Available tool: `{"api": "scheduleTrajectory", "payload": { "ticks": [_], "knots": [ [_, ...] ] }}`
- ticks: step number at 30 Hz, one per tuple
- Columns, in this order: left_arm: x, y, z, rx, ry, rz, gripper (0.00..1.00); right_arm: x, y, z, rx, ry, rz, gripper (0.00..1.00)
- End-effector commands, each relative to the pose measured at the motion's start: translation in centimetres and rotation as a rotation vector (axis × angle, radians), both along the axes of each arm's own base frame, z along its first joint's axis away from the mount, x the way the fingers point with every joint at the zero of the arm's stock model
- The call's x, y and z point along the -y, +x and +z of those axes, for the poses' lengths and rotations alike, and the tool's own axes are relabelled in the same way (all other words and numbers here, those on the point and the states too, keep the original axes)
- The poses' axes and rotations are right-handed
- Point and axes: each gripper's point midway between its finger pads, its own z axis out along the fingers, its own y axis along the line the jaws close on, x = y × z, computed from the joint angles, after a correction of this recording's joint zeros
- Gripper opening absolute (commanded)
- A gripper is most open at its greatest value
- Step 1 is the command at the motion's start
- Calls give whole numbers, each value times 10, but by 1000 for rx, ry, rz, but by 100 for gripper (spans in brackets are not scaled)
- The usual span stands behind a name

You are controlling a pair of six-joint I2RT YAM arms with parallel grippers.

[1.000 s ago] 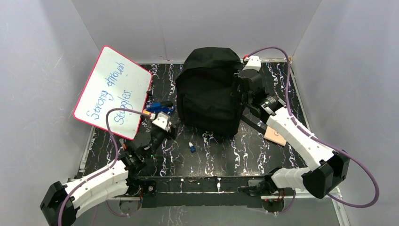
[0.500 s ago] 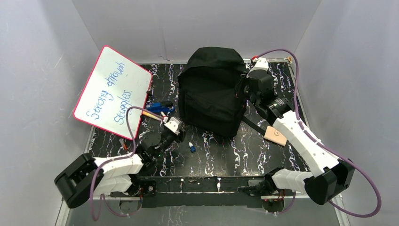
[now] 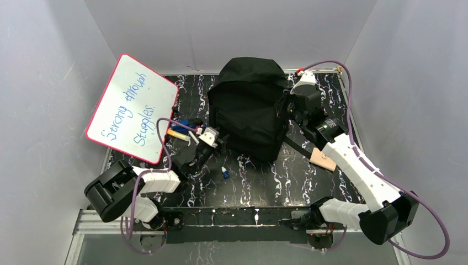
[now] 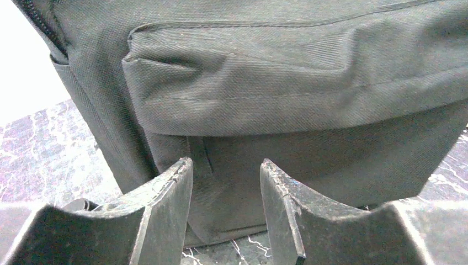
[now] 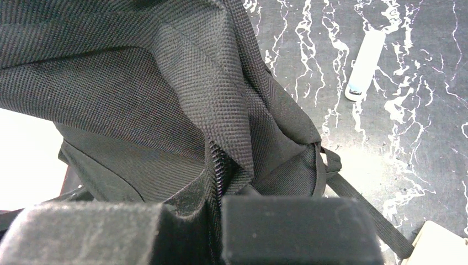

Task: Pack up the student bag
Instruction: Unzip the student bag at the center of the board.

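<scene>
A pink-edged whiteboard point(image 3: 132, 107) with blue writing sits tilted at upper left. Markers point(image 3: 182, 128) lie beside its lower right edge. A small blue-tipped piece point(image 3: 225, 173) lies mid-table point(image 3: 276, 185), and a tan card point(image 3: 323, 159) lies right of centre.

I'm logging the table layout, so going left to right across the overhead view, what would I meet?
whiteboard → markers → black student bag → tan flat piece
</scene>
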Motion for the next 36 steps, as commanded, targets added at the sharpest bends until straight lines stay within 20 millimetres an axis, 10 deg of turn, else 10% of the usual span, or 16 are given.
{"api": "scheduleTrajectory", "payload": {
  "ticks": [1, 17, 26, 36],
  "knots": [
    [-5, 18, 31, 71, -80, 54, 45, 0, -8, 4, 3, 24, 22, 0],
    [2, 32, 25, 19, -119, 18, 23, -1, -11, 6, 9, 31, 37, 0],
    [5, 32, 16, -6, -116, 6, 31, -1, -12, 8, 12, 31, 41, 0],
    [0, 39, 15, -9, -117, 41, 0, 1, -13, 6, 14, 29, 37, 0]
  ]
}}
